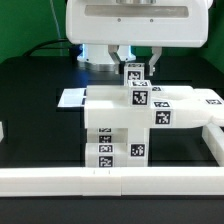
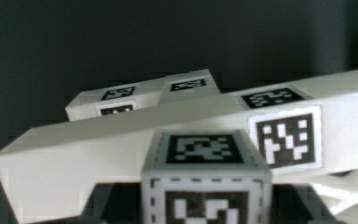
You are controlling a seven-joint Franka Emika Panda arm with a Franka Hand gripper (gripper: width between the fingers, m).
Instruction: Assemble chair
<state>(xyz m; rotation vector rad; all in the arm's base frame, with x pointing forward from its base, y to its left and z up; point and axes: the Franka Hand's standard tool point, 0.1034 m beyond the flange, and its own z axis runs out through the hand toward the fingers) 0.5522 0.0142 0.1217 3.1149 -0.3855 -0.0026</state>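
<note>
Black table under green backdrop, white rails along near edge and the exterior view's right, marker board flat toward the exterior view's left. Chair tipped over mid-table just behind near rail: tagged white blocks stacked, slab reaching toward the exterior view's right, small tagged bar upright on top. Gripper directly above, jaws about half open, clamped on that bar; wrist view filled with tagged blocks, bar nearest the lens.
</note>
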